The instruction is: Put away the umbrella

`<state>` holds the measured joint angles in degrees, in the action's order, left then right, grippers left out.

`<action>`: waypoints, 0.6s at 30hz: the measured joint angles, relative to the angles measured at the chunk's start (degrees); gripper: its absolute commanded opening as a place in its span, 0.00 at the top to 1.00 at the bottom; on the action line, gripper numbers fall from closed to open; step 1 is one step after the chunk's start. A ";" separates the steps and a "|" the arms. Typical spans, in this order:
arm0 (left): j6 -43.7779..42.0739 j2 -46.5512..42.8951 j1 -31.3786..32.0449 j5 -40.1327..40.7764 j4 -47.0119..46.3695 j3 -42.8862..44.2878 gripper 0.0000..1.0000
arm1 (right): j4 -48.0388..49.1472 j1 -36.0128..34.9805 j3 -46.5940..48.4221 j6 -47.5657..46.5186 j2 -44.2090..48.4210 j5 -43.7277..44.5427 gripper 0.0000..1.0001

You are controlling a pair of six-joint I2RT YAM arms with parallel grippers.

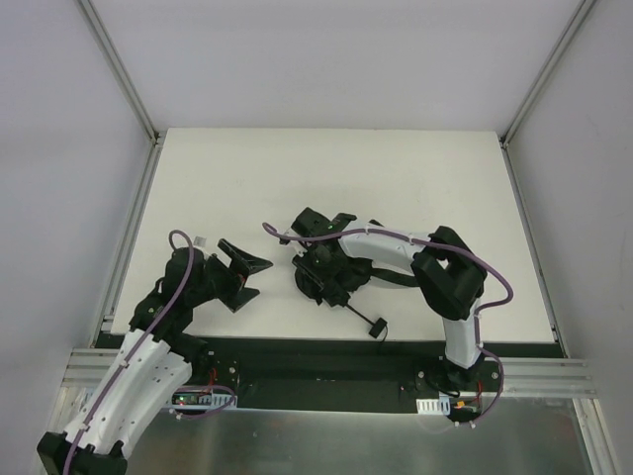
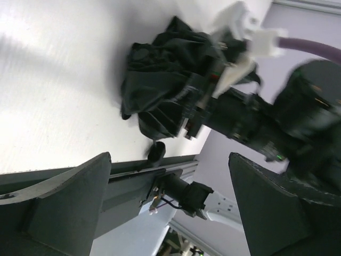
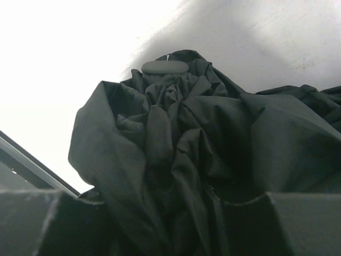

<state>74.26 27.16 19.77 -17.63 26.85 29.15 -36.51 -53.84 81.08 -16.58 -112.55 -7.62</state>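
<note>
The right arm bends leftward, its end effector [image 3: 165, 201] clamped on the bunched canopy of the umbrella [image 3: 176, 133] lying mid-counter [image 1: 396, 178]. The left end effector [image 2: 169, 159] hangs nearby, spread wide, empty.

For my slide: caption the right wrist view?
Right gripper straddles the bunched black umbrella lying on the white table.

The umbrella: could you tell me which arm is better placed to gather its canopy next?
Likely right: the right gripper sits on the umbrella, canopy fabric between its fingers; the left gripper is open, apart from it.
</note>
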 measured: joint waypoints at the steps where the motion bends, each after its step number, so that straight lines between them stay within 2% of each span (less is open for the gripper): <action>1: 1.46 1.18 0.00 -0.46 -1.79 -1.68 0.13 | 0.17 -0.02 0.00 0.44 0.00 -0.59 0.74; 5: 6.05 5.75 0.00 -1.36 -5.70 -5.66 0.16 | 0.37 0.02 -0.09 1.07 -0.11 -2.54 0.49; 7: 7.26 7.58 0.00 -1.36 -6.73 -5.73 0.14 | 0.52 0.02 -0.26 1.51 -0.11 -3.74 0.41; 8: 7.67 8.39 0.00 -1.36 -7.65 -5.73 0.13 | 0.59 0.00 -0.33 1.64 -0.09 -4.11 0.33; 11: 8.24 10.84 0.00 -1.38 -9.42 -5.64 0.10 | 0.02 0.00 -0.33 2.95 0.66 -5.70 0.15; 14: 8.44 13.66 0.13 -1.57 -10.36 -5.57 0.08 | -1.57 0.24 -0.37 4.59 3.28 -6.64 0.04; 18: 8.70 17.51 1.51 -1.77 -11.52 -5.40 0.11 | -4.15 1.14 -0.42 7.32 9.57 -6.78 0.01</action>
<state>82.96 44.66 21.28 -19.40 15.33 23.75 -40.66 -52.71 80.66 -9.26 -102.98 -14.39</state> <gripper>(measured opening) 0.915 0.972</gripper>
